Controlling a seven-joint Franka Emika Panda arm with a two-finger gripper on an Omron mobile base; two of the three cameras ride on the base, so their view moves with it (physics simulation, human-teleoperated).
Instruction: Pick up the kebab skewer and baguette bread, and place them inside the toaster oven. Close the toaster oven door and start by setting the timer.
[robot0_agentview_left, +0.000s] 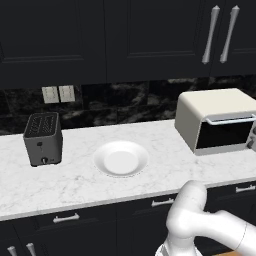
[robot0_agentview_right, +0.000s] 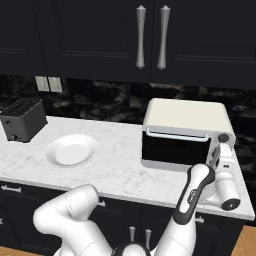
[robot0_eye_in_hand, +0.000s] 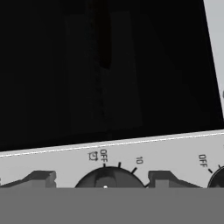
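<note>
Dark-cabinet kitchen, marble counter: the gripper (robot0_eye_in_hand: 100, 180) sits right up against the toaster oven (robot0_agentview_right: 186, 131) control strip, fingers (robot0_eye_in_hand: 40, 178) partly open and straddling the timer knob (robot0_eye_in_hand: 106, 179), gripping nothing that I can make out, door looking shut.

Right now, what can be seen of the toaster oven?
The toaster oven is a boxy cream appliance with a rounded top, standing on the white marble counter against the dark backsplash, right of the white plate. Its dark glass door, with a silver bar handle along the top, looks shut. Its control panel carries dark knobs; the pincer straddles the timer knob, pointer at OFF.
</note>
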